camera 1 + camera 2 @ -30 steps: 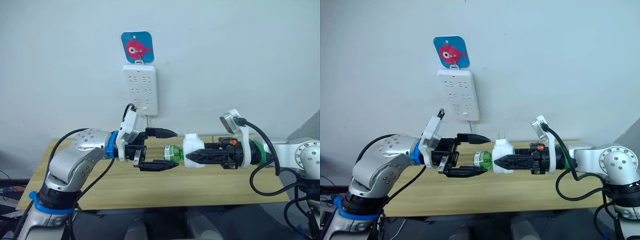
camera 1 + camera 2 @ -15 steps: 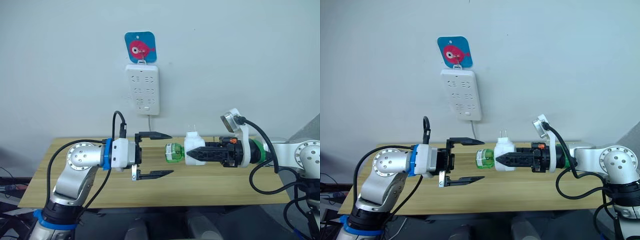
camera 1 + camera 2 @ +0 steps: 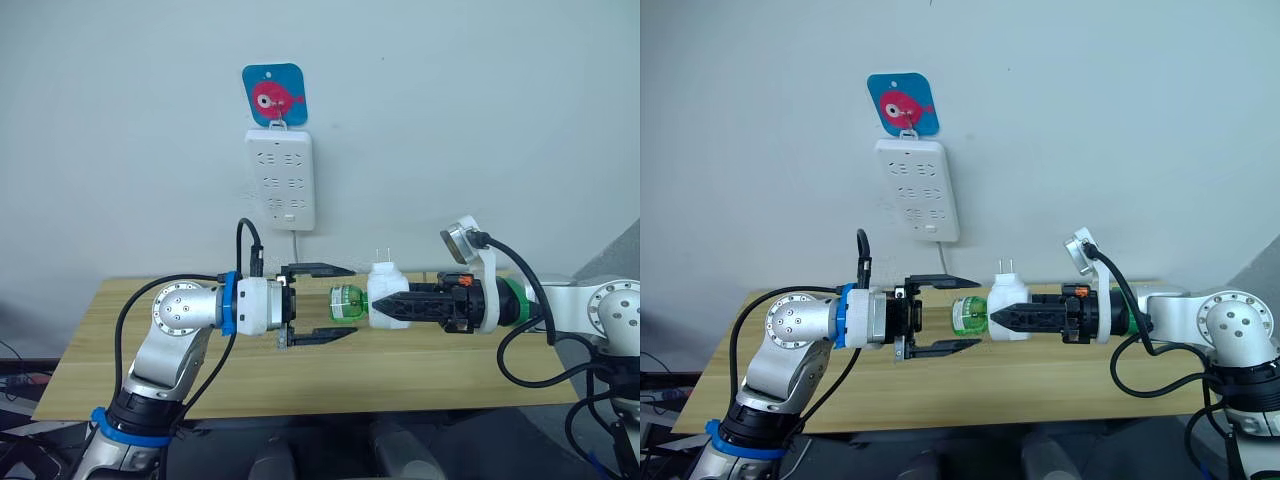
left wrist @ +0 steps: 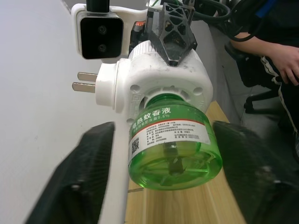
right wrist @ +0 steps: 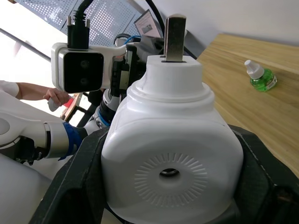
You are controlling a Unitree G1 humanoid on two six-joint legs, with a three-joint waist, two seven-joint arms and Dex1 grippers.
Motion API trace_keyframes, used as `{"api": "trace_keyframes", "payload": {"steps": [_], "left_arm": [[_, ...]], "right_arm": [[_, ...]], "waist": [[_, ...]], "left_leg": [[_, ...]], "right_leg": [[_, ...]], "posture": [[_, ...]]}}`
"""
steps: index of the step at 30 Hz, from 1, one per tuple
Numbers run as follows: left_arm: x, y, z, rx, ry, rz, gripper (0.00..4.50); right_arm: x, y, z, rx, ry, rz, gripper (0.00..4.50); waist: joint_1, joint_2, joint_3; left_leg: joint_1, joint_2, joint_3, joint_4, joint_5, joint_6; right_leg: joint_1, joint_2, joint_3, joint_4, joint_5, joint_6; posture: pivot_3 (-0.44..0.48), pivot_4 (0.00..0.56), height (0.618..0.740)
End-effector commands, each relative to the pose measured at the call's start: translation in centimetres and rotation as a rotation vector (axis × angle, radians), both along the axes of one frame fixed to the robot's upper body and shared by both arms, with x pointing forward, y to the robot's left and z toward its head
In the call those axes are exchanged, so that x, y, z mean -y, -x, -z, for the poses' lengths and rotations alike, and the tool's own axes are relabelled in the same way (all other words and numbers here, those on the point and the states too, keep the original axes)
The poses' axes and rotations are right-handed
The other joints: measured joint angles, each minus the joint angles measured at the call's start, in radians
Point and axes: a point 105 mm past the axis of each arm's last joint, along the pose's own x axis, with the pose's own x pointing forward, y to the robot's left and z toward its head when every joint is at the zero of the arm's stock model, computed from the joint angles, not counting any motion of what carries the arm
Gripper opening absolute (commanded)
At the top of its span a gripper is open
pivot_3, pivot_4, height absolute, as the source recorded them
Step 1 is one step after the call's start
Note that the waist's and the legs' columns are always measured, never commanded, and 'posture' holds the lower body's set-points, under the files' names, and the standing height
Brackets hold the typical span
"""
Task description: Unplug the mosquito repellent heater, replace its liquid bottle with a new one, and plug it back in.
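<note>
- Black fingers of the right gripper (image 3: 390,306) are clamped on the white heater (image 3: 383,297), one on each flank, holding it in the air above the table (image 3: 90,340).
- The heater lies sideways, its two metal prongs (image 3: 381,256) pointing up and its vented round face toward the right wrist camera.
- A green bottle (image 3: 347,303) with a white printed label sticks out of the heater's socket toward the left arm, seated in the socket at its neck.
- The left gripper (image 3: 335,302) is spread wide, one finger (image 3: 318,269) above the bottle and the other below it.
- In the left wrist view both fingers stand clear of the bottle (image 4: 174,145), with a gap on each side, so this gripper holds nothing.
- The two grippers face each other tip to tip over the middle of the wooden table.
- A second small green bottle (image 5: 259,76) with a white cap stands upright on the tabletop, well apart from the grippers.
- On the wall behind, a white strip (image 3: 281,178) hangs upright under a blue tag with a pink fish (image 3: 274,95), and its cord drops toward the table.
- A person's hand (image 4: 288,61) shows at the edge of the left wrist view.
</note>
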Motion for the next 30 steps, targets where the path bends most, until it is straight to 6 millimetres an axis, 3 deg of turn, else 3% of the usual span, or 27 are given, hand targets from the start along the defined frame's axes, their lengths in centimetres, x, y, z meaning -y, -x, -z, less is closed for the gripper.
{"api": "trace_keyframes", "payload": {"steps": [1, 6, 15, 20, 27, 30], "left_arm": [[0.1, 0.1, -0.2, 0.000, 0.011, 0.007, 2.27], [-0.2, -0.2, -0.2, -0.097, -0.015, 0.000, 2.22], [-3.5, -1.1, 0.6, -0.910, -0.181, -0.050, 2.22], [-4.3, -1.5, -0.4, -1.153, -0.154, -0.062, 2.22], [-4.3, -0.6, -1.0, -1.170, -0.171, -0.020, 2.22], [-5.0, -0.5, -0.1, -1.112, -0.197, -0.064, 2.22]], "right_arm": [[-0.3, 0.2, -1.3, 0.049, -0.031, -0.016, 3.04], [-0.3, 0.3, -1.2, 0.061, -0.020, -0.022, 3.04], [-0.7, 1.5, -0.7, 0.158, 0.044, -0.084, 3.04], [-1.0, 2.2, -0.9, 0.227, 0.053, -0.124, 3.04], [-0.9, 2.3, -1.0, 0.281, 0.071, -0.134, 3.04], [0.2, 0.8, 0.0, 0.287, 0.155, -0.037, 3.04]], "waist": [[0.000, 0.000, 0.000], [-0.001, 0.000, 0.000], [-0.005, 0.000, 0.000], [-0.007, 0.000, 0.000], [-0.005, 0.000, 0.000], [-0.005, 0.000, 0.000]], "left_leg": [[0.000, 0.000, 0.000, 0.000, 0.000, 0.000], [0.000, 0.000, 0.000, 0.000, 0.000, 0.000], [0.000, 0.000, -0.001, 0.000, 0.000, 0.000], [0.000, 0.000, -0.002, -0.001, 0.000, 0.000], [-0.001, 0.000, -0.003, -0.001, 0.000, 0.000], [-0.001, 0.000, -0.002, -0.001, 0.000, 0.000]], "right_leg": [[0.000, 0.000, 0.000, 0.000, 0.000, 0.000], [0.000, 0.000, 0.000, 0.000, 0.000, 0.000], [0.000, 0.000, -0.002, 0.000, 0.000, 0.000], [-0.001, 0.000, -0.003, 0.000, 0.000, 0.000], [-0.001, 0.000, -0.003, -0.001, 0.000, 0.000], [-0.001, 0.000, -0.003, 0.000, 0.000, 0.000]], "posture": [[-0.161, 0.080, 0.704], [-0.164, 0.076, 0.704], [-0.165, 0.077, 0.704], [-0.173, 0.079, 0.704], [-0.173, 0.080, 0.704], [-0.170, 0.079, 0.704]]}}
